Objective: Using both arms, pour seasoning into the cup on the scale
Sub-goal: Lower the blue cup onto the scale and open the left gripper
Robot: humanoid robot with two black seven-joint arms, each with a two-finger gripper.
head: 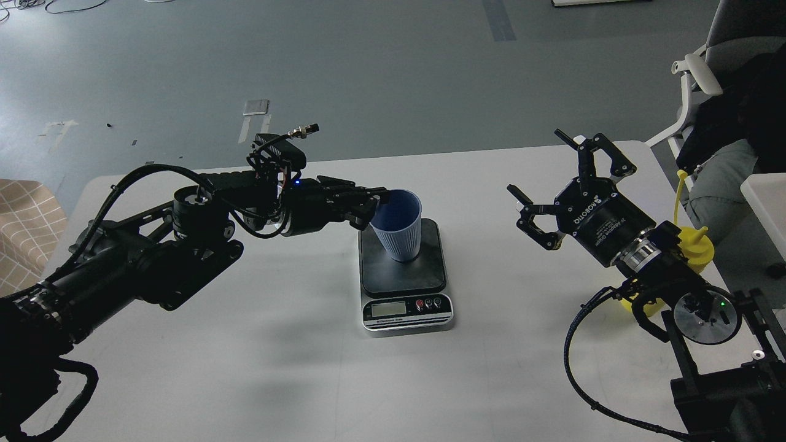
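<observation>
The light blue ribbed cup (402,236) stands on the dark platform of the scale (430,273) in the middle of the white table, tilted slightly left. My left gripper (371,207) comes in from the left and is shut on the cup's left rim. My right gripper (541,167) is open and empty, hovering right of the scale, fingers spread toward the cup. The yellow seasoning bottle (699,244) stands at the table's right edge, mostly hidden behind my right wrist; its thin nozzle strap (678,197) sticks up.
The scale's silver front with LCD (389,309) faces me. A chair and a seated person (721,166) are beyond the table's right edge, with a white bin (766,199) beside them. A tan checked object (27,215) lies off the left edge.
</observation>
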